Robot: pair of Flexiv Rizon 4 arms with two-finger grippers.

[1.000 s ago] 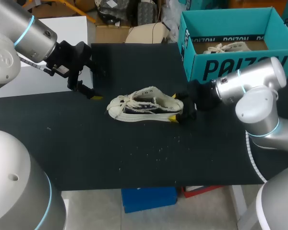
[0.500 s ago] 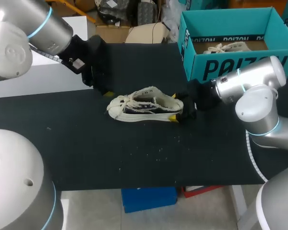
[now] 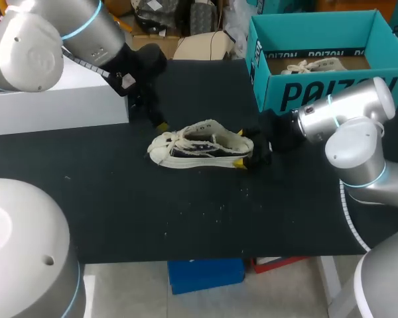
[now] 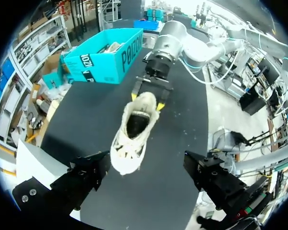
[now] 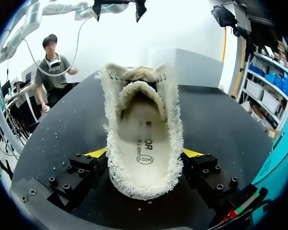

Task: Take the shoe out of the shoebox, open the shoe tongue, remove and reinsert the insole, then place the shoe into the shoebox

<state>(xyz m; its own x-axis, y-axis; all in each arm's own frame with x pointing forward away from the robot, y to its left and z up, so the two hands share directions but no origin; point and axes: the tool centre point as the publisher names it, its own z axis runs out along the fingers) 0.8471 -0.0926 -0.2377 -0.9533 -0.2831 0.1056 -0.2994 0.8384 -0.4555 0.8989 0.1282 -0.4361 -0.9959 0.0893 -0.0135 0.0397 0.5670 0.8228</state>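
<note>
Swinging in from the left, the left gripper now hovers by the toe of the sneaker, fingers wide apart. The right gripper clamps the heel, pinning the sneaker on the table, outside the shoebox. Best to pinch only the tongue, lifting gently while the heel stays held.

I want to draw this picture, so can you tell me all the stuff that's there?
shoe: one, cream with a dark inside, lying mid-table.
shoebox: one, teal, open, at the table's far right.
second shoe: one, cream, inside the shoebox.
white box: one, white, at the table's far left.
table: one, black top.
left gripper: one, black with yellow tips, open, above the shoe's toe end.
right gripper: one, black with yellow tips, shut on the shoe's heel.
</note>
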